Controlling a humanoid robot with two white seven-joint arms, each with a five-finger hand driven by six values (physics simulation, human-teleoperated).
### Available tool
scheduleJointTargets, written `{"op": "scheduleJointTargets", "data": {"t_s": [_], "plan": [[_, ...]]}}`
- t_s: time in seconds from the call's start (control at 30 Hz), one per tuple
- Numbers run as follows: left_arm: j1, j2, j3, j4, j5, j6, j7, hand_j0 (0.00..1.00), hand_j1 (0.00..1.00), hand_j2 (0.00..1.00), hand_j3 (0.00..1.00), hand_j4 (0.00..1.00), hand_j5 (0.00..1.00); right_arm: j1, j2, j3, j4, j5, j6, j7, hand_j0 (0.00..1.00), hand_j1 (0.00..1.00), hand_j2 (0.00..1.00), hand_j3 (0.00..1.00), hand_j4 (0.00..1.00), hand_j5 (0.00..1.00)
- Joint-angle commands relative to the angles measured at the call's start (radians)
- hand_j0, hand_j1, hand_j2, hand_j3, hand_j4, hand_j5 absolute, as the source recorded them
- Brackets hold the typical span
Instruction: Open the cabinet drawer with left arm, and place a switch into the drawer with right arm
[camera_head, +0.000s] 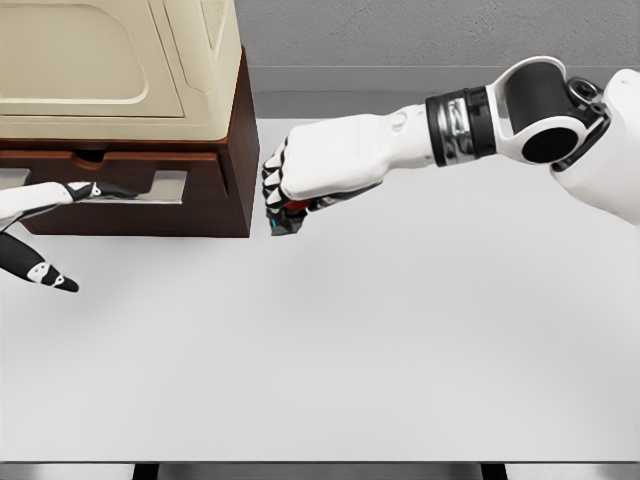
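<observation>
The right hand (300, 185) curled tight around the switch (288, 215), held above the desk (400, 350) just beside the cabinet (120, 110). The left hand (45, 215), fingers spread, reached the drawer (110, 180) handle, seemingly to open it.

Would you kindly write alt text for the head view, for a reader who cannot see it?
The right hand holds a small dark-and-red switch above the white table, just right of a dark wooden cabinet. The left hand reaches toward the drawer handle.
</observation>
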Motion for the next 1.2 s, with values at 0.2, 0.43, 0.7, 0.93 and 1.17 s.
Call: {"op": "scheduleJointTargets", "data": {"t_s": [0.2, 0.43, 0.7, 0.93, 1.17], "plan": [[0.017, 0.031, -0.001, -0.015, -0.002, 0.004, -0.001, 1.00, 1.00, 1.00, 1.00, 1.00, 1.00, -0.002, 0.009, 0.002, 0.000, -0.013, 0.003, -0.001, 0.40, 0.40, 0.40, 0.40, 0.40, 0.40], [0.037, 0.065, -0.003, -0.025, 0.015, 0.004, -0.001, 1.00, 1.00, 1.00, 1.00, 1.00, 1.00, -0.008, 0.009, 0.000, 0.000, -0.026, 0.003, -0.001, 0.40, 0.40, 0.40, 0.40, 0.40, 0.40], [0.038, 0.114, -0.006, -0.032, 0.049, 0.004, -0.001, 1.00, 1.00, 1.00, 1.00, 1.00, 1.00, -0.008, 0.009, 0.000, 0.002, -0.032, 0.003, -0.001, 0.40, 0.40, 0.40, 0.40, 0.40, 0.40], [0.043, 0.137, -0.015, -0.034, 0.055, 0.006, -0.001, 1.00, 1.00, 1.00, 1.00, 1.00, 1.00, -0.009, 0.009, -0.001, 0.002, -0.032, 0.003, -0.001, 0.40, 0.40, 0.40, 0.40, 0.40, 0.40], [0.060, 0.160, -0.016, -0.035, 0.072, 0.006, -0.001, 1.00, 1.00, 1.00, 1.00, 1.00, 1.00, -0.015, 0.010, 0.000, 0.000, -0.034, 0.003, -0.001, 0.40, 0.40, 0.40, 0.40, 0.40, 0.40]]}}
